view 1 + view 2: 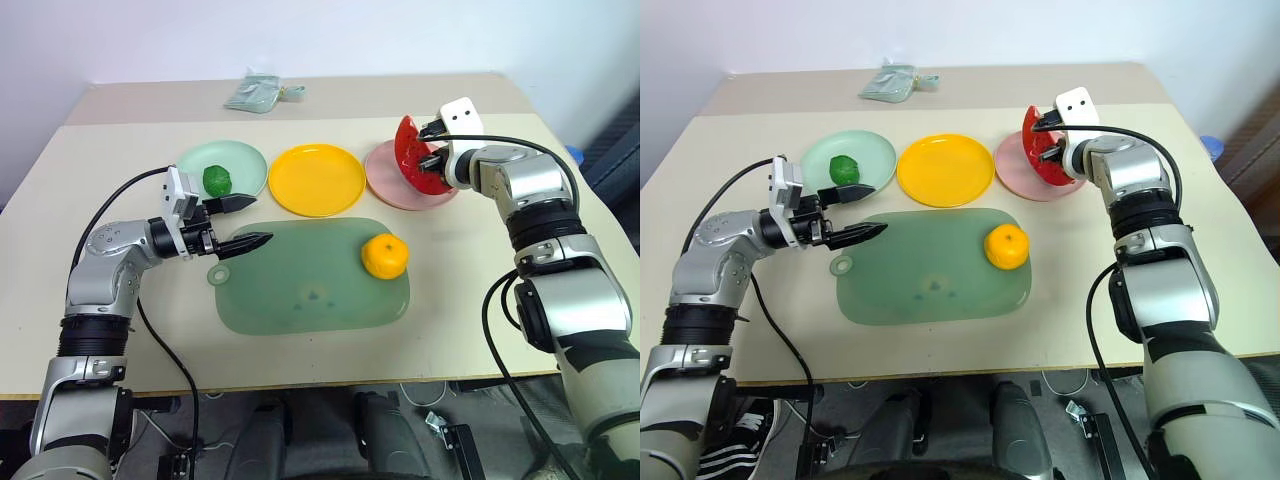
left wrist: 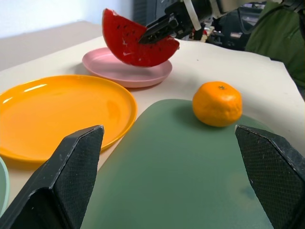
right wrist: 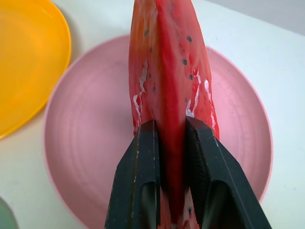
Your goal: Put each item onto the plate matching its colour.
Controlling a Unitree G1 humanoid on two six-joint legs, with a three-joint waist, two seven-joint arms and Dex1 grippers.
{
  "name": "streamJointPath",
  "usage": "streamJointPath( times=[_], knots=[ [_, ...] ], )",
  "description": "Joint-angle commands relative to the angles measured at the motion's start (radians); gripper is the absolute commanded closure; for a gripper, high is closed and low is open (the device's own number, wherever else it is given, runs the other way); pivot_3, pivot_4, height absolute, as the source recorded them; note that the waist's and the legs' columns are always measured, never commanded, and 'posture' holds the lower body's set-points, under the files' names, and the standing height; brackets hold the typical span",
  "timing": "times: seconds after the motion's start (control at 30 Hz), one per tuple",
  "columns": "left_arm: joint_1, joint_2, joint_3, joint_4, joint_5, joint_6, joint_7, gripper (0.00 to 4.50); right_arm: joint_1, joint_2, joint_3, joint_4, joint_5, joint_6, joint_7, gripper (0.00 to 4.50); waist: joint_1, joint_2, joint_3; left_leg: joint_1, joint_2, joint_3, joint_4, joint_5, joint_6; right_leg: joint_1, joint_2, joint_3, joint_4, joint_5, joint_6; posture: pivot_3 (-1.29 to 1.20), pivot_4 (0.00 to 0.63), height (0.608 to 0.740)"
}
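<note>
Red slice over pink plate, my right pincer clamped on it.

R pincer (image 3: pixel 169 143) pinches red slice (image 1: pixel 412 158) above pink plate (image 1: pixel 388 185) nr worktop's far right; L pincer (image 1: pixel 246 223) spread wide by green plate (image 1: pixel 190 160) w/ green veg (image 1: pixel 217 180); orange (image 1: pixel 385 256) on cutting board (image 1: pixel 300 290).

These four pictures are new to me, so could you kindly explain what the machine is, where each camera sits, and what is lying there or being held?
It is a humanoid robot with two arms, each ending in a two-fingered black gripper. Two pictures come from its head, looking down at a table; the other two come from cameras on its wrists.

On the table lie a mint green plate holding a green toy vegetable, an empty yellow plate, a pink plate, and a green cutting board with a toy orange on it.

The right gripper is shut on a red watermelon slice over the pink plate. The left gripper is open and holds nothing.
</note>
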Motion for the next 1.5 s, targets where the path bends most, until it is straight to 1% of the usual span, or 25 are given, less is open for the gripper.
streamJointPath(
  times=[0.03, 0.07, 0.1, 0.13, 0.17, 0.2, 0.23, 0.27, 0.3, 0.4, 0.47, 0.5, 0.57, 0.7, 0.77, 0.83, 0.9, 0.97, 1.07, 1.3, 1.5],
  knots=[
    [0.0, 0.008, 0.018, -0.039, -0.01, -0.009, 0.004, 0.0, -0.043, 0.003, -0.04, 0.004, -0.024, -0.036, 0.024, 3.23, 0.0, 0.0, 0.0, 0.0, 0.0, 0.0, 0.0, 0.0, 0.0, 0.0, 0.0, 0.0, 0.0, 0.0, 0.0, 0.0, 0.15, 0.74],
    [0.001, 0.007, 0.019, -0.041, -0.011, -0.01, 0.004, 0.0, -0.043, 0.003, -0.039, 0.003, -0.035, -0.044, 0.027, 2.9, 0.0, 0.0, 0.0, 0.0, 0.0, 0.0, 0.0, 0.0, 0.0, 0.0, 0.0, 0.0, 0.0, 0.0, 0.0, 0.0, 0.15, 0.74],
    [0.002, 0.007, 0.021, -0.042, -0.013, -0.007, 0.005, 0.0, -0.044, 0.001, -0.039, -0.001, -0.047, -0.056, 0.028, 2.47, 0.0, 0.0, 0.0, 0.0, 0.0, 0.0, 0.0, 0.0, 0.0, 0.0, 0.0, 0.0, 0.0, 0.0, 0.0, 0.0, 0.15, 0.74],
    [0.002, 0.007, 0.021, -0.043, -0.015, -0.006, 0.005, 0.0, -0.044, -0.001, -0.039, -0.002, -0.056, -0.065, 0.028, 1.98, 0.0, 0.0, 0.0, 0.0, 0.0, 0.0, 0.0, 0.0, 0.0, 0.0, 0.0, 0.0, 0.0, 0.0, 0.0, 0.0, 0.15, 0.74],
    [0.003, 0.007, 0.022, -0.044, -0.016, -0.005, 0.005, 0.0, -0.046, -0.002, -0.048, -0.002, -0.058, -0.066, 0.028, 1.34, 0.0, 0.0, 0.0, 0.0, 0.0, 0.0, 0.0, 0.0, 0.0, 0.0, 0.0, 0.0, 0.0, 0.0, 0.0, 0.0, 0.15, 0.74],
    [0.003, 0.007, 0.022, -0.044, -0.015, -0.007, 0.006, 0.0, -0.05, -0.004, -0.061, -0.002, -0.056, -0.068, 0.021, 0.95, 0.0, 0.0, 0.0, 0.0, 0.0, 0.0, 0.0, 0.0, 0.0, 0.0, 0.0, 0.0, 0.0, 0.0, 0.0, 0.0, 0.15, 0.74],
    [0.005, 0.007, 0.022, -0.046, -0.015, -0.007, 0.006, 0.0, -0.053, -0.007, -0.072, -0.005, -0.056, -0.076, 0.018, 0.44, 0.0, 0.0, 0.0, 0.0, 0.0, 0.0, 0.0, 0.0, 0.0, 0.0, 0.0, 0.0, 0.0, 0.0, 0.0, 0.0, 0.15, 0.74],
    [0.005, 0.007, 0.022, -0.047, -0.016, -0.006, 0.006, 0.0, -0.055, -0.011, -0.08, -0.012, -0.055, -0.079, 0.023, 0.06, 0.0, 0.0, 0.0, 0.0, 0.0, 0.0, 0.0, 0.0, 0.0, 0.0, 0.0, 0.0, 0.0, 0.0, 0.0, 0.0, 0.15, 0.74],
    [0.006, 0.006, 0.024, -0.05, -0.02, -0.009, 0.003, 0.0, -0.059, -0.017, -0.108, -0.039, -0.034, -0.086, 0.036, 0.06, 0.0, 0.0, 0.0, 0.0, 0.0, 0.0, 0.0, 0.0, 0.0, 0.0, 0.0, 0.0, 0.0, 0.0, 0.0, 0.0, 0.15, 0.74],
    [0.009, 0.015, 0.03, -0.058, -0.029, -0.005, -0.01, 0.0, -0.034, -0.041, -0.165, -0.201, 0.05, -0.017, 0.159, 0.06, 0.001, 0.002, 0.001, 0.0, 0.0, 0.0, 0.0, 0.0, 0.0, 0.0, 0.0, 0.0, 0.0, 0.0, 0.0, 0.0, 0.15, 0.74],
    [0.013, 0.02, 0.035, -0.063, -0.035, 0.001, -0.016, 0.0, 0.011, -0.06, -0.182, -0.337, 0.095, 0.031, 0.232, 0.06, 0.001, 0.002, 0.001, 0.0, 0.0, 0.0, 0.0, 0.0, 0.0, 0.0, 0.0, 0.0, 0.0, 0.0, 0.0, 0.0, 0.15, 0.74],
    [0.015, 0.027, 0.036, -0.066, -0.038, 0.007, -0.026, 0.0, 0.047, -0.078, -0.182, -0.44, 0.131, 0.075, 0.282, 0.06, 0.001, 0.002, 0.001, 0.0, 0.0, -0.001, 0.0, 0.0, 0.0, 0.0, 0.0, 0.0, 0.0, 0.0, 0.0, 0.0, 0.15, 0.74],
    [0.018, 0.036, 0.036, -0.068, -0.042, 0.015, -0.042, 0.0, 0.101, -0.1, -0.183, -0.582, 0.183, 0.152, 0.34, 0.06, 0.002, 0.002, 0.001, 0.0, 0.0, -0.001, 0.0, 0.0, 0.0, 0.0, 0.0, 0.0, 0.0, 0.0, 0.0, 0.0, 0.15, 0.74],
    [0.025, 0.066, 0.022, -0.07, -0.042, 0.031, -0.083, 0.0, 0.309, -0.189, -0.104, -0.95, 0.256, 0.268, 0.455, 0.06, 0.007, 0.002, 0.001, 0.0, 0.0, -0.002, 0.001, 0.0, 0.0, 0.001, 0.0, -0.001, 0.0, 0.0, 0.0, 0.0, 0.15, 0.74],
    [0.026, 0.075, 0.008, -0.066, -0.03, 0.021, -0.101, 0.0, 0.392, -0.214, -0.087, -1.067, 0.288, 0.312, 0.474, 0.06, 0.006, 0.002, 0.001, 0.0, 0.0, -0.001, 0.002, 0.0, 0.0, 0.002, 0.0, -0.001, 0.0, 0.0, 0.0, 0.0, 0.15, 0.74],
    [0.026, 0.078, 0.003, -0.063, -0.027, 0.022, -0.111, 0.0, 0.452, -0.24, -0.059, -1.14, 0.278, 0.308, 0.483, 0.06, 0.005, 0.002, 0.001, 0.0, 0.0, -0.001, 0.003, 0.0, 0.0, 0.002, 0.0, 0.0, 0.001, 0.0, 0.0, 0.0, 0.15, 0.74],
    [0.023, 0.074, 0.002, -0.064, -0.031, 0.028, -0.111, 0.0, 0.499, -0.259, -0.043, -1.182, 0.277, 0.317, 0.486, 0.06, 0.006, 0.002, 0.001, 0.0, 0.0, -0.001, 0.003, 0.0, 0.0, 0.002, 0.0, -0.001, 0.001, 0.0, 0.0, 0.0, 0.15, 0.74],
    [0.021, 0.069, 0.001, -0.068, -0.033, 0.032, -0.108, 0.0, 0.518, -0.257, -0.032, -1.175, 0.26, 0.341, 0.455, 0.06, 0.006, 0.001, 0.001, 0.0, 0.0, -0.001, 0.003, 0.0, 0.0, 0.002, 0.0, -0.001, 0.0, 0.0, 0.0, 0.0, 0.15, 0.74],
    [0.024, 0.063, -0.003, -0.082, -0.038, 0.041, -0.107, 0.0, 0.543, -0.28, 0.025, -1.161, 0.191, 0.306, 0.437, 0.06, 0.007, 0.001, 0.001, 0.0, 0.0, -0.001, 0.003, 0.0, 0.0, 0.002, 0.0, -0.001, 0.001, 0.0, 0.0, 0.0, 0.15, 0.74],
    [0.036, 0.069, -0.005, -0.091, -0.031, 0.042, -0.115, 0.0, 0.553, -0.271, 0.067, -1.101, 0.135, 0.293, 0.414, 0.06, 0.007, 0.001, 0.001, 0.0, 0.0, -0.001, 0.003, 0.0, 0.0, 0.002, 0.0, -0.001, 0.001, 0.0, 0.0, 0.0, 0.15, 0.74],
    [0.059, 0.081, -0.007, -0.11, -0.024, 0.04, -0.124, 0.0, 0.563, -0.237, 0.081, -1.053, 0.122, 0.304, 0.403, 0.06, 0.007, 0.001, 0.001, 0.0, 0.0, -0.001, 0.003, 0.0, 0.0, 0.002, 0.0, -0.001, 0.0, 0.0, 0.0, 0.0, 0.15, 0.74]
  ],
)
